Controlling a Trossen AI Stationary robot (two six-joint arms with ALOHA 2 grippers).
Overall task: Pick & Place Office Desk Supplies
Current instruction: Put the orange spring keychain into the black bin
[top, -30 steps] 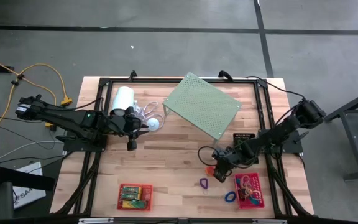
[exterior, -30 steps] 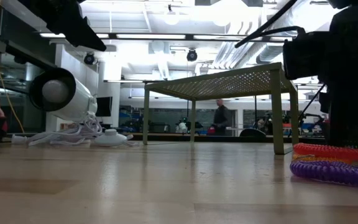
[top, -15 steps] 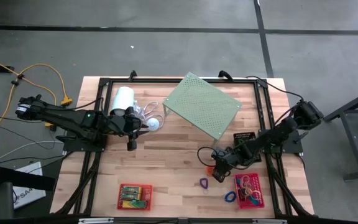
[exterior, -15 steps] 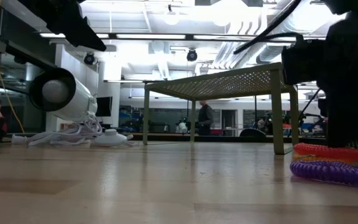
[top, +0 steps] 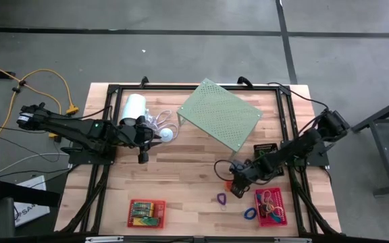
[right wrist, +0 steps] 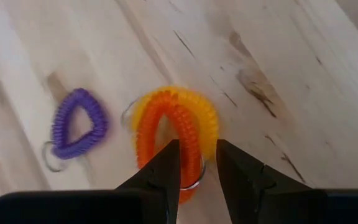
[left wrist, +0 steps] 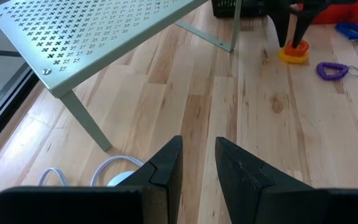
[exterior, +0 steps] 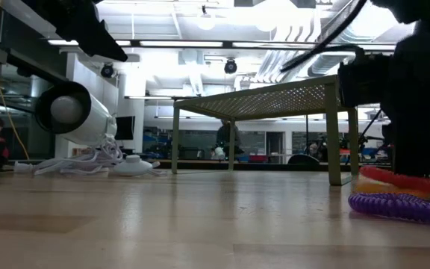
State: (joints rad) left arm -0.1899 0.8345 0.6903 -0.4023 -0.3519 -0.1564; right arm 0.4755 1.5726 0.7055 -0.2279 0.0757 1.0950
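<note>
Orange and yellow coil loops point(right wrist: 174, 134) lay stacked on the wooden table point(top: 181, 175), just beside a purple coil loop point(right wrist: 76, 132), and the right gripper point(right wrist: 192, 163) stood directly over them. Its 2 fingers straddled the near side of the orange loop, a narrow gap between them, not yet pinching that strand, though the loop rested on the wood, not yet lifted. The step in hand looked like the pickup of this coil. The red basket point(top: 271, 208), already holding a few items, sat near, with a blue loop point(top: 249, 213) beside it. The next move probably called for a firm pinch, a straight lift that left the yellow loop behind, then a short carry to that basket. The left gripper point(left wrist: 196, 163) waited over the white cord point(left wrist: 114, 171), slightly parted and holding nothing.
</note>
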